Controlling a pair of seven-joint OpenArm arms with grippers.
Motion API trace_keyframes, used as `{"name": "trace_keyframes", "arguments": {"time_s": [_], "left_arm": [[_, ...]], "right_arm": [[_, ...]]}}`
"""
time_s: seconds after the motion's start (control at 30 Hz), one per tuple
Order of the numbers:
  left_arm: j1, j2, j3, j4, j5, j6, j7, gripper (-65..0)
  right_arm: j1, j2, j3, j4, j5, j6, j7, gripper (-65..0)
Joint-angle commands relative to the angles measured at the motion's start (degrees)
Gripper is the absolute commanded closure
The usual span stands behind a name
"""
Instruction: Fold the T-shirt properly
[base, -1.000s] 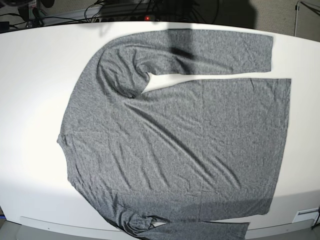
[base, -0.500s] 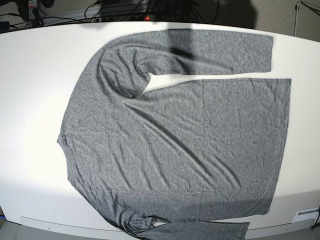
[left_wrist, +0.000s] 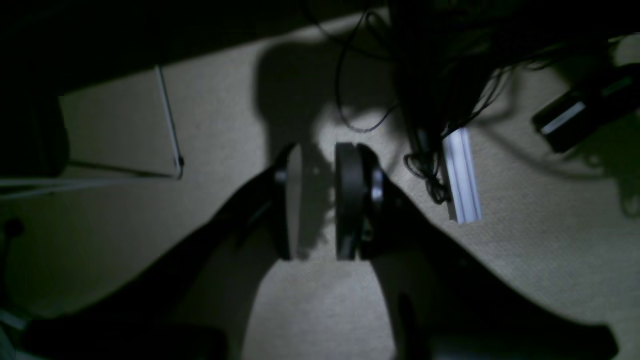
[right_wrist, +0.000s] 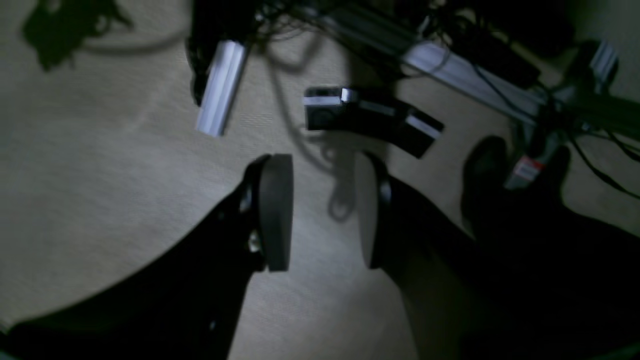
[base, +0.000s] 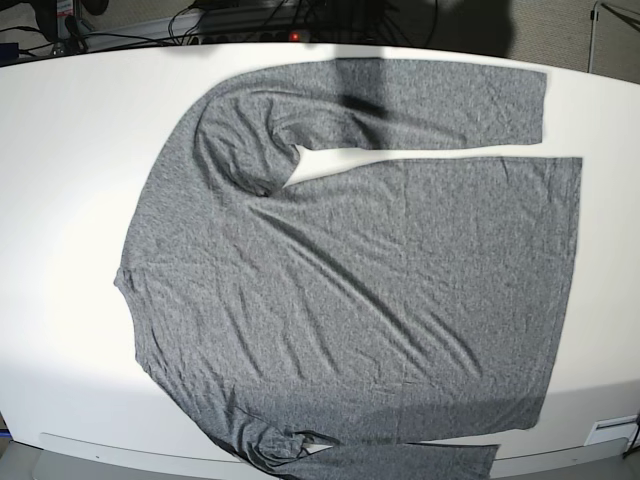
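The left claw is hanging off to the side of the table, its jaws standing a narrow gap apart with nothing between them; through that gap only beige carpet is showing. It is looking down at the floor, with a tangle of black cables and a short pale aluminium rail lying just past its tip. The right claw is doing much the same, parted somewhat wider and also gripping nothing, facing carpet with a black box-like device and another pale rail lying beyond it. Neither arm is appearing in the base view, which suggests both are parked clear of the work surface so the garment is lying unobstructed.

The T-shirt is lying spread flat on the white table, filling most of it. Its body is stretching across the middle with soft diagonal wrinkles running through the knit. One long sleeve is lying along the far edge, bent back beside the body with a sliver of white table showing between them. The other sleeve is running along the near edge and partly slipping past the table's front lip.

I judge that folding is not yet under way: the shirt is laid open, probably so both sleeves can be reached.
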Motion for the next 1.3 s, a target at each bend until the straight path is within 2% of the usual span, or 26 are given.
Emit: {"name": "trace_keyframes", "arguments": {"time_s": [0.0, 0.23, 0.37, 0.43, 0.7, 0.9, 0.97, 1.07, 1.2, 1.27], "left_arm": [[2.8, -0.9, 0.0, 2.1, 0.0, 0.2, -1.0, -11.5], [9.1, -1.6, 0.0, 12.7, 0.0, 0.7, -0.9, -11.6], [10.3, -1.6, 0.0, 16.3, 0.0, 7.8, -1.9, -11.5], [10.2, -1.6, 0.0, 17.6, 0.0, 9.9, -2.3, -11.5], [10.2, -1.6, 0.0, 24.7, 0.0, 10.1, -2.1, -11.6], [10.3, -1.6, 0.0, 28.7, 0.0, 10.5, 0.7, -11.6], [10.9, -1.6, 0.0, 29.9, 0.0, 12.5, 0.7, -11.6], [11.8, -1.6, 0.0, 33.0, 0.1, 18.2, 0.7, -11.6], [11.8, -1.6, 0.0, 38.1, 0.1, 26.8, 0.7, -11.6], [11.8, -1.6, 0.0, 41.1, 0.1, 29.1, 0.7, -11.6]], "right_arm": [[-2.7, 0.5, 0.0, 1.8, 0.3, 0.2, 0.5, -22.2], [-5.2, 0.5, 0.1, 8.7, -0.1, 0.3, 0.5, -22.2], [-5.3, 0.5, 0.1, 12.8, -0.1, 0.3, 0.5, -22.2], [-5.3, 0.5, 0.1, 15.6, -0.1, 0.3, 0.5, -22.2], [-4.1, 0.5, 0.1, 26.4, -0.1, 0.2, 0.5, -22.2], [-1.5, 0.5, 0.1, 30.0, -0.1, 0.2, 0.5, -22.2], [-0.9, 0.5, 0.1, 30.5, -0.1, 0.2, 0.7, -22.2], [0.4, 0.5, 0.1, 30.7, -0.1, 0.0, 3.0, -22.2], [3.0, -1.4, 0.1, 30.8, -0.2, -3.5, 4.8, -22.2], [5.0, -2.3, 0.1, 31.1, -0.2, -5.0, 5.0, -22.2]]}}
